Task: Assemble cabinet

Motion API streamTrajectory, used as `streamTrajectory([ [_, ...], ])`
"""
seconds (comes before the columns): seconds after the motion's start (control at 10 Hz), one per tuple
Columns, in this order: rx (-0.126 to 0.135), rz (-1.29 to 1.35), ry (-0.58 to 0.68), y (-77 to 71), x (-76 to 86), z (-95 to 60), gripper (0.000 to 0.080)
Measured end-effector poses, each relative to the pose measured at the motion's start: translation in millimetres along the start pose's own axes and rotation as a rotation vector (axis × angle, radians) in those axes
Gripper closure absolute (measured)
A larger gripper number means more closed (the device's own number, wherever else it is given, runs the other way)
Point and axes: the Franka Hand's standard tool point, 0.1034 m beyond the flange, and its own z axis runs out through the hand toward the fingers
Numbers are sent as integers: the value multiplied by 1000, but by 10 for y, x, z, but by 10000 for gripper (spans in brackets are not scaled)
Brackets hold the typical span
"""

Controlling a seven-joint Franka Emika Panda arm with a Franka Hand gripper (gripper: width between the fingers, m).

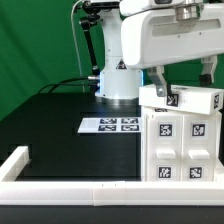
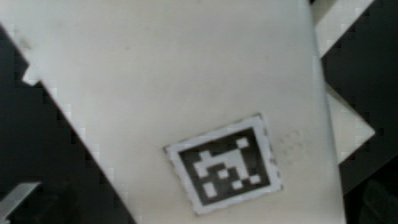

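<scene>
The white cabinet [image 1: 182, 145] stands upright at the exterior view's right, with several black-and-white tags on its front. A white tagged panel [image 1: 185, 98] lies across its top. My gripper [image 1: 160, 88] hangs straight over that panel's middle, just above or at it. In the wrist view the panel [image 2: 169, 90] fills the picture at a slant, with one tag [image 2: 228, 167] close up. Only a grey fingertip [image 2: 16, 204] shows at the picture's edge, well off the panel's side, so the jaws stand wide apart with nothing held.
The marker board [image 1: 110, 125] lies flat on the black table in the middle. A long white border rail [image 1: 70, 190] runs along the front edge and up the exterior view's left. The arm's white base [image 1: 118, 80] stands at the back.
</scene>
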Motion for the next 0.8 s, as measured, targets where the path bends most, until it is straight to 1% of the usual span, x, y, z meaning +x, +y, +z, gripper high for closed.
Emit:
streamTrajectory([
  [0.3, 6, 20, -15, 27, -105, 84, 2],
  [0.4, 7, 24, -17, 25, -121, 94, 142],
  [0.5, 7, 25, -18, 25, -124, 95, 142],
  [0.6, 7, 43, -18, 26, -124, 95, 241],
  [0.8, 7, 65, -18, 28, -126, 95, 240],
])
